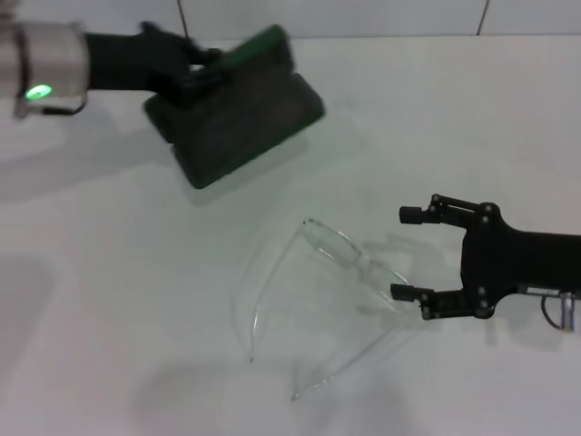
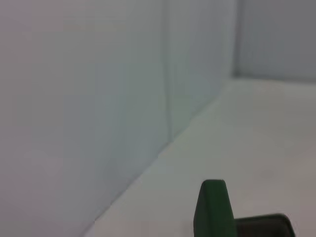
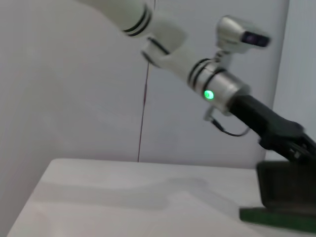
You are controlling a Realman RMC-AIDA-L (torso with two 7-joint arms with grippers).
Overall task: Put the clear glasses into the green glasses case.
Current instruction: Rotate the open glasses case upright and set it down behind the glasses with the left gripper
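Note:
The green glasses case [image 1: 245, 118] hangs open above the back left of the white table, its lid [image 1: 259, 50] raised behind the dark lining. My left gripper [image 1: 195, 71] is shut on the middle of the case's long back edge. The left wrist view shows the green lid edge [image 2: 212, 207]. In the right wrist view the case [image 3: 286, 195] sits under the left arm. The clear glasses [image 1: 349, 250] lie in the middle, arms unfolded toward the front. My right gripper [image 1: 400, 252] stands open just right of the glasses' lens, not touching them.
The white table [image 1: 109, 318] meets a pale tiled wall [image 1: 363, 16] along the back. The left arm's silver wrist with a green light [image 1: 41, 91] reaches in from the left edge.

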